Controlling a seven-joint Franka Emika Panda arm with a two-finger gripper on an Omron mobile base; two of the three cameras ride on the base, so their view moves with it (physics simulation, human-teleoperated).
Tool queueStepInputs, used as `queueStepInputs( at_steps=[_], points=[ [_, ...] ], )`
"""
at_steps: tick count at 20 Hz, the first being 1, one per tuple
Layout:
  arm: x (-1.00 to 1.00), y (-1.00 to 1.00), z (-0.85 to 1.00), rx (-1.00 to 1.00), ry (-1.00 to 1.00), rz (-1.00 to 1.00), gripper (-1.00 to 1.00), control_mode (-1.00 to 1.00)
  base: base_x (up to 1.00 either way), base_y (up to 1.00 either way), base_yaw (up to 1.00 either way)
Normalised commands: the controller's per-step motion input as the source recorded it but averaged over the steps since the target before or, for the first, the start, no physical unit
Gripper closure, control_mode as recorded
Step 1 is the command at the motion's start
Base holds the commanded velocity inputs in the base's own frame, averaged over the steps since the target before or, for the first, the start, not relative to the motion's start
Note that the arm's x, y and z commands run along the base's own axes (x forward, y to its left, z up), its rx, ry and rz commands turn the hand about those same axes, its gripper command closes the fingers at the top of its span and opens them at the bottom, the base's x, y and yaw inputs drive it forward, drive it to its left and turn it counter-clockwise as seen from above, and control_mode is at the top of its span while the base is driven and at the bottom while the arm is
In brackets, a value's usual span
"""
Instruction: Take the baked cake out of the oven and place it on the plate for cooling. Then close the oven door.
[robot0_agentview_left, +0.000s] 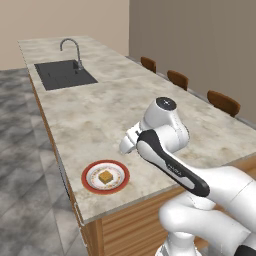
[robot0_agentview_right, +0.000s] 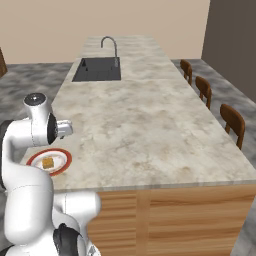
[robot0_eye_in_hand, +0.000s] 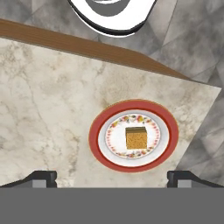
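Observation:
The cake (robot0_eye_in_hand: 136, 138), a small golden-brown square, sits in the middle of the plate (robot0_eye_in_hand: 133, 164), which is white with a red rim and a flowered band. The plate rests near the corner of the marble island counter (robot0_agentview_left: 100, 115). The same cake (robot0_agentview_left: 105, 176) and plate (robot0_agentview_left: 90, 182) lie close to the counter's front edge in the left base view. My gripper (robot0_eye_in_hand: 112, 177) hangs above the plate, open, its dark fingertips (robot0_eye_in_hand: 41, 177) wide apart with nothing between them. The oven and the oven door are out of view.
A black sink (robot0_agentview_left: 64, 74) with a curved faucet (robot0_agentview_left: 72, 47) is set in the far end of the counter. Brown stools (robot0_agentview_left: 222, 102) line its right side. Grey tiled floor (robot0_agentview_left: 25, 165) runs along the left.

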Motion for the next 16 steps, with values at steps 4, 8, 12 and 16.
queueStepInputs(
  at_steps=[4,8,12,16],
  points=[
    [0.00,0.00,0.00,0.00,0.00,0.00,-1.00,1.00,0.00,0.00,0.00],
    [0.00,0.00,0.00,0.00,0.00,0.00,-1.00,1.00,-0.13,0.00,-0.14],
    [0.00,0.00,0.00,0.00,0.00,0.00,-1.00,1.00,-0.22,0.04,-0.83],
    [0.00,0.00,0.00,0.00,0.00,0.00,-1.00,1.00,-0.14,0.05,-0.92]
  ],
)
